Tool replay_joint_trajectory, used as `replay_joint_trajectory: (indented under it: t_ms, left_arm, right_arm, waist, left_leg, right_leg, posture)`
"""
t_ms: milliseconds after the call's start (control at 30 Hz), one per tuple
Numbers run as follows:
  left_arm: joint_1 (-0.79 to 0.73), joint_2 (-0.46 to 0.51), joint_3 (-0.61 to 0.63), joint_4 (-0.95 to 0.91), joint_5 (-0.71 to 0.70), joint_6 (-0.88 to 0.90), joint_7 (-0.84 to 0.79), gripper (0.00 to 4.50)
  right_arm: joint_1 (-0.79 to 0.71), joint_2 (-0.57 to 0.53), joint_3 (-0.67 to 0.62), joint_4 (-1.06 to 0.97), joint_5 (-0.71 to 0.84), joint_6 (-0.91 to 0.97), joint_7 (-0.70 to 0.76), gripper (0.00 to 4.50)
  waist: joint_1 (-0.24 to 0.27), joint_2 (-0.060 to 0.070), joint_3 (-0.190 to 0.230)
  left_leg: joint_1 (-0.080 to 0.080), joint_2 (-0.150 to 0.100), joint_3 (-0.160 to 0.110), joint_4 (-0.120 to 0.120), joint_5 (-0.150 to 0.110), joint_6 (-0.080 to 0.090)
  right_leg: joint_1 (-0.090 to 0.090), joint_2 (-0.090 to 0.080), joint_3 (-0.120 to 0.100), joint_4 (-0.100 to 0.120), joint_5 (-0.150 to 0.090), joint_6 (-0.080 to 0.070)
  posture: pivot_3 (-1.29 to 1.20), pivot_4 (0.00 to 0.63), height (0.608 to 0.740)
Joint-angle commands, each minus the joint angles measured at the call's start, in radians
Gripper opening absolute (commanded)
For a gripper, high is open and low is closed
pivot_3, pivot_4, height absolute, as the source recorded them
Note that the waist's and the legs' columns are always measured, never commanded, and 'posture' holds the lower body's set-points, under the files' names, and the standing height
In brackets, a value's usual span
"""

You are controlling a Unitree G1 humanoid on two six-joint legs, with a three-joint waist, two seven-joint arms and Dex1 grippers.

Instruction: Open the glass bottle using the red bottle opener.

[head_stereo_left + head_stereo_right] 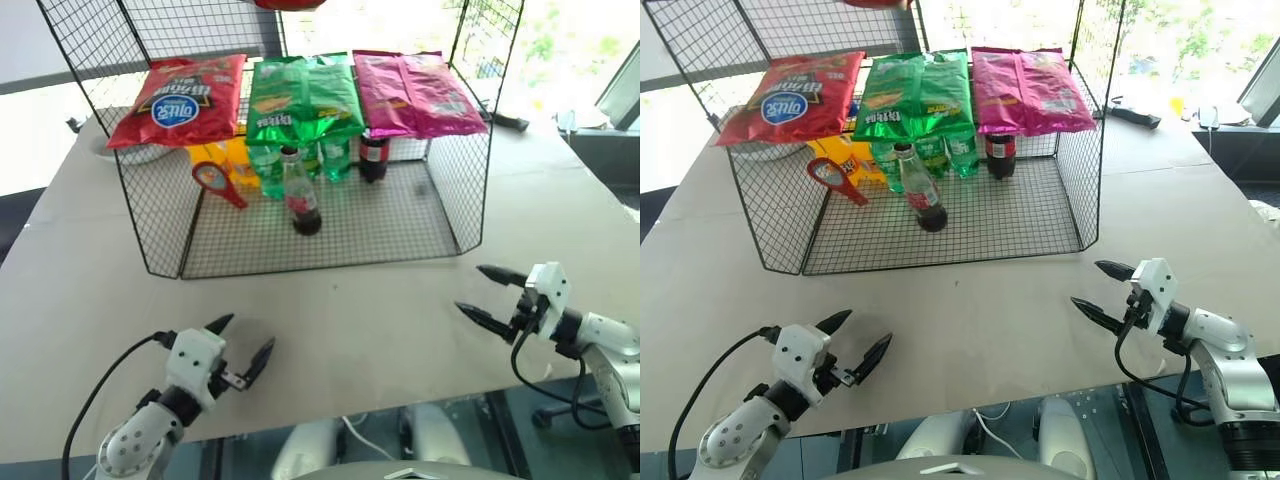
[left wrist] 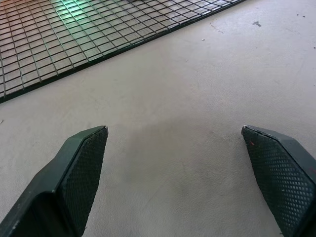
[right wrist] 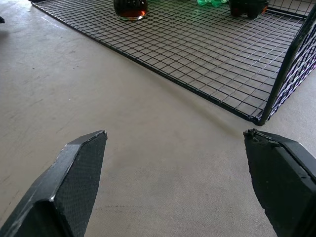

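Both end effectors, left (image 1: 240, 340) and right (image 1: 487, 292), hover spread and empty above the table (image 1: 380, 320). Nothing's begun: glass bottle (image 1: 301, 195) stands capped in the wire rack (image 1: 330, 245), red bottle opener (image 1: 216, 183) beside it.

Black wire rack (image 1: 455, 195) on a pale surface (image 1: 330, 310), red chip bag (image 1: 180, 98), green bag (image 1: 303, 97) and pink bag (image 1: 412, 92) across its top shelf, green bottles (image 1: 268, 170) and a squat dark red-capped bottle (image 1: 373, 157) beneath

Bright daylight, window glare behind.
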Motion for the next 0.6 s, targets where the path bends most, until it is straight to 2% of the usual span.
replay_joint_trajectory:
  t_ms: [33,600]
  left_arm:
    - [-0.013,-0.003,-0.002,-0.024,-0.003,-0.005,0.000,4.50]
    - [-0.038,-0.016,0.027,0.031,0.014,-0.024,0.003,4.50]
  right_arm:
    - [0.000,-0.005,-0.012,-0.045,0.006,0.006,-0.005,4.46]
    - [0.000,0.016,0.008,-0.065,-0.040,-0.012,-0.019,4.46]
  waist:
    - [0.000,0.000,0.000]
    - [-0.001,0.000,0.000]
  left_leg:
    - [0.000,0.000,0.000,0.000,0.000,0.000]
    - [-0.001,0.000,0.000,0.007,0.000,0.000]
  right_leg:
    - [0.000,0.000,0.000,0.000,0.000,0.000]
    - [0.001,0.000,0.000,0.003,0.000,0.000]
  posture:
    - [0.00,0.150,0.734]
    - [0.00,0.150,0.734]
